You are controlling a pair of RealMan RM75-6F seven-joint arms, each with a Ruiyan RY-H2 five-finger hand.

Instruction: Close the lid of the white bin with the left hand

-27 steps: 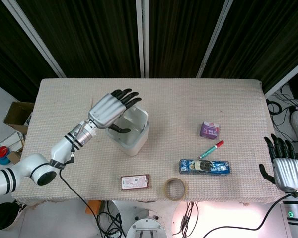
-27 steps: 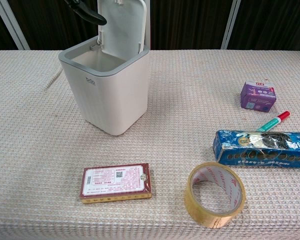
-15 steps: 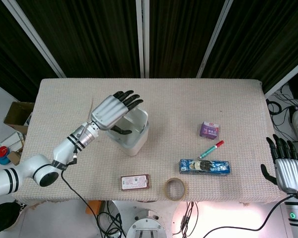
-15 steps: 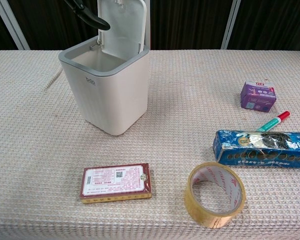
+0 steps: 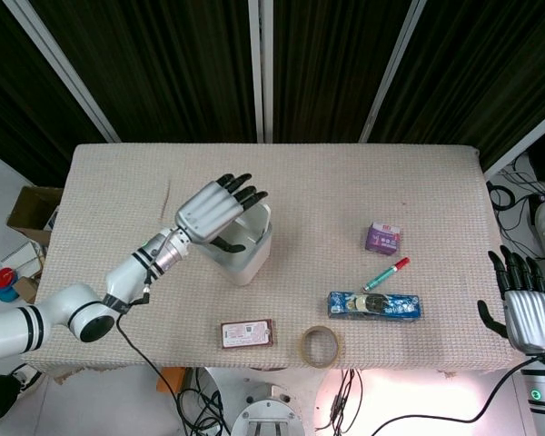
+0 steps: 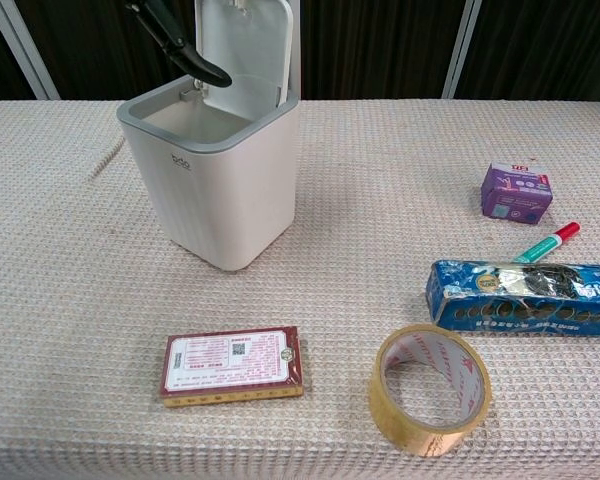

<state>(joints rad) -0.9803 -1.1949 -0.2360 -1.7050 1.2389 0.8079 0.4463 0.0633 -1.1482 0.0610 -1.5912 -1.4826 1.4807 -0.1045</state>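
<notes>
Above the square white plastic bin (image 5: 242,243), the left hand (image 5: 214,211) hovers with fingers spread, grasping nothing. Its flat white lid (image 6: 244,52) stands upright. Off the table's right edge, the right hand (image 5: 525,304) is released, empty.

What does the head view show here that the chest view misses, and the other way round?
Head view only: the whole left hand spread above the white bin, and the right hand open off the table's right edge. Chest view only: the lid standing upright and open, with just one dark fingertip in front of it. Both show the bin, tape roll, card box, purple box, marker and blue packet.
</notes>
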